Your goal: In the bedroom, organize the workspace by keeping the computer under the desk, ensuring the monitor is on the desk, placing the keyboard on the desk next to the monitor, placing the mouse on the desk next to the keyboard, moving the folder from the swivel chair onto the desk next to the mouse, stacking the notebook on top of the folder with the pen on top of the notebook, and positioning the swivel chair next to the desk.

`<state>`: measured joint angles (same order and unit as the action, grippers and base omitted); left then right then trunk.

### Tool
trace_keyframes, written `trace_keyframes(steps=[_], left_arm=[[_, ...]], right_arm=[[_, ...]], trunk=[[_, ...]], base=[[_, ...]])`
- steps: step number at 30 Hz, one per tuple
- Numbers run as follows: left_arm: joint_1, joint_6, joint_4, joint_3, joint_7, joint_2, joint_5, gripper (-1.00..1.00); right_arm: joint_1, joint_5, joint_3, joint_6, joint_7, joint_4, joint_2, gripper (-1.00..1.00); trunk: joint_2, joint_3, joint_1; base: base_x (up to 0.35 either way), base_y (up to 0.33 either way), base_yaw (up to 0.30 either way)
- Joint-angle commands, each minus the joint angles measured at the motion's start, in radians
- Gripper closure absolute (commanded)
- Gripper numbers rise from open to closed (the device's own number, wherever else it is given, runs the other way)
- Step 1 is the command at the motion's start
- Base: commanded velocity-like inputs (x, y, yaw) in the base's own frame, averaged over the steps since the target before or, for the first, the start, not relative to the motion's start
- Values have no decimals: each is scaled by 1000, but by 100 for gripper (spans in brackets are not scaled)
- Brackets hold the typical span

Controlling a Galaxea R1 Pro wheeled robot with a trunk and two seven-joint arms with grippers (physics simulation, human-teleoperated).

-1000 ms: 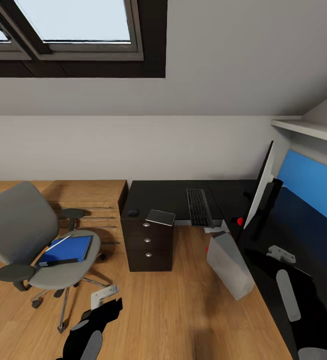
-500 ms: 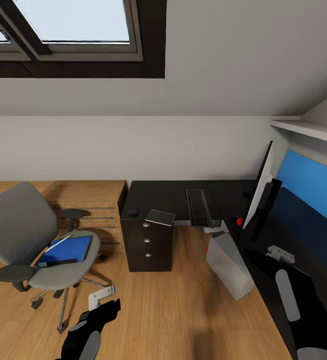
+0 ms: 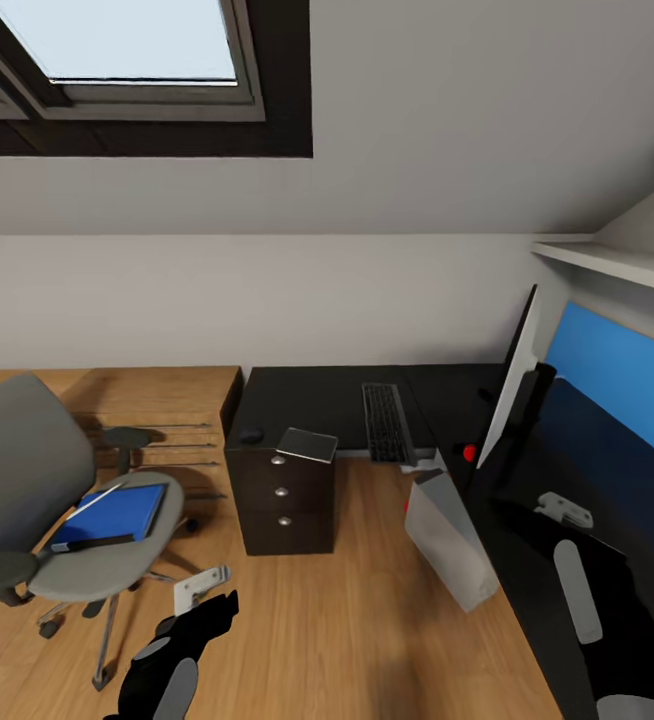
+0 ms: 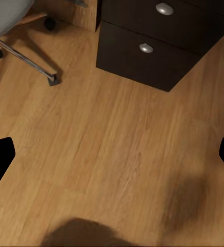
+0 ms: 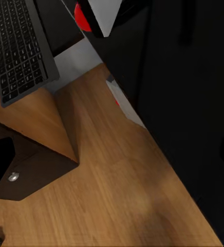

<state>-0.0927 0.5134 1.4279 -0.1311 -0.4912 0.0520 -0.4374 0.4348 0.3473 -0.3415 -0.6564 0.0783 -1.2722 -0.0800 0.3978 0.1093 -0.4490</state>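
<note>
Left tool (image 3: 199,592) spread wide over floor, keyboard (image 3: 386,422) lengthwise toward wall on desk (image 3: 307,398)

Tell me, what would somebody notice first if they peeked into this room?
Probably the bright blue folder lying on the seat of the grey swivel chair, at the left of the head view. Next, the glossy black desk against the far wall, with the keyboard on top and the monitor standing at its right end. A light grey computer leans tilted on the wooden floor beside the desk.
</note>
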Motion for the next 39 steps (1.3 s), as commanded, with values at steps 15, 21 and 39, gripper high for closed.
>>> trace_keyframes(steps=[15,21,39], left_arm=[[-1,1,2,-1,-9,-7,-11,-100],[-1,1,2,-1,-8,-7,-11,-100],[61,-72,38,-5,2,-64,-14,-100]], right_arm=[[1,-56,-16,94,8,42,-21,-100],[1,-135,-11,206,10,103,-24,-100],[38,-258,-11,443,15,381,-68,-100]], trunk=[[2,2,-1],[2,2,-1],[2,2,-1]], base=[[142,-113,0],[175,-137,0],[60,-30,0]])
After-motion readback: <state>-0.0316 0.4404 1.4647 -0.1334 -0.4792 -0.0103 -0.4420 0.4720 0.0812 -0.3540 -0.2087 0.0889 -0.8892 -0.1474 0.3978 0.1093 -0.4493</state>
